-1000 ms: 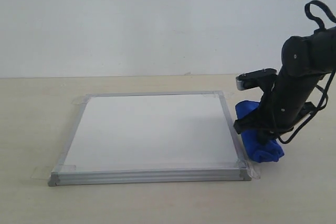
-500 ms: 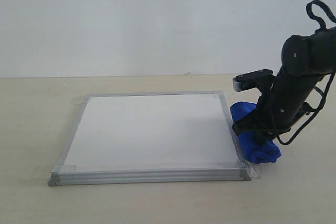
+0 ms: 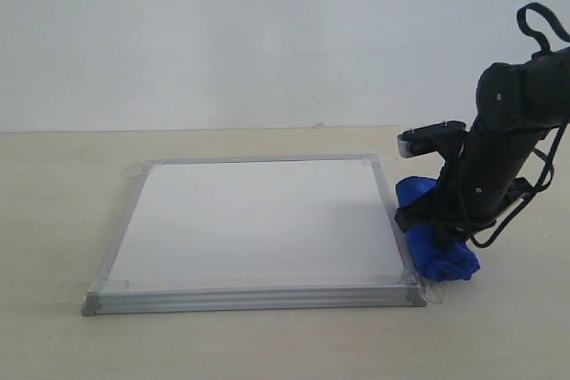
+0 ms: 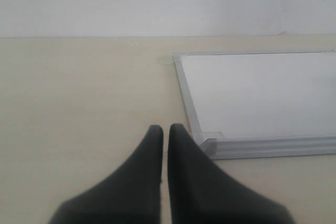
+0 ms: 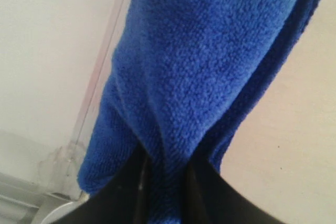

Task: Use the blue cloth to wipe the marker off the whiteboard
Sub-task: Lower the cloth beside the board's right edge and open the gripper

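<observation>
Right hand (image 5: 165, 179) clamps blue cloth (image 5: 199, 66); whiteboard (image 3: 258, 220) just beside it shows no marker, so wiping looks done.

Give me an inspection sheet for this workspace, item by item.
Surface: beige table, plain.
Job's things: whiteboard lies flat, corners taped, no marker seen on it; blue cloth beside its right edge.
Clutter: nothing seen.
Grippers: right gripper shut on the blue cloth; left gripper shut, empty, held above the table, back from the board.
Cables: black cables loop along the right arm.
Surroundings: plain white wall.
</observation>
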You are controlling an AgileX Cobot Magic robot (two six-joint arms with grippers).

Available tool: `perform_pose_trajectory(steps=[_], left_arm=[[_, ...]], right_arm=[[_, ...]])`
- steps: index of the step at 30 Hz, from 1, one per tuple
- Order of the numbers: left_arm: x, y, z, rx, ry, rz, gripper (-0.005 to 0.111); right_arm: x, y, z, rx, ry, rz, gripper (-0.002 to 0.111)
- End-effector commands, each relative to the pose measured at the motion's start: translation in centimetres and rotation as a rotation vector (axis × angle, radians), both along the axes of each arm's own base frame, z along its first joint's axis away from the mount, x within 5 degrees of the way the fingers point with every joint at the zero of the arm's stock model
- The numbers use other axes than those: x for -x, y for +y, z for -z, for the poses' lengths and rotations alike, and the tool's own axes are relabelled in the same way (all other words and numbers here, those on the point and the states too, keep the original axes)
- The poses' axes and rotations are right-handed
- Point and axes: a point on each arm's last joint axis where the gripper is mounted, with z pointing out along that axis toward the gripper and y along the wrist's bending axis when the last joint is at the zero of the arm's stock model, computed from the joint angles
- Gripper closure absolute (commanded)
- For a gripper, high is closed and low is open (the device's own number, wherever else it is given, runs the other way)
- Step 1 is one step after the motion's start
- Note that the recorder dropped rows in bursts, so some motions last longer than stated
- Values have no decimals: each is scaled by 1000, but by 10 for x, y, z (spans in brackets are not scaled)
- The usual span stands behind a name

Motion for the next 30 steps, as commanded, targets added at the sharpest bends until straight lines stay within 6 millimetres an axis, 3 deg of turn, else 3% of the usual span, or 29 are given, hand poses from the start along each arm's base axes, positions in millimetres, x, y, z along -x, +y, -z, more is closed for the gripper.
perform_pose_trajectory(steps=[1, 30], left_arm=[[0, -1, 1, 7, -1, 10, 103], [0, -1, 1, 7, -1, 10, 103]], right_arm=[[1, -2, 11, 18, 47, -6, 108], [0, 0, 12, 0, 37, -26, 108]])
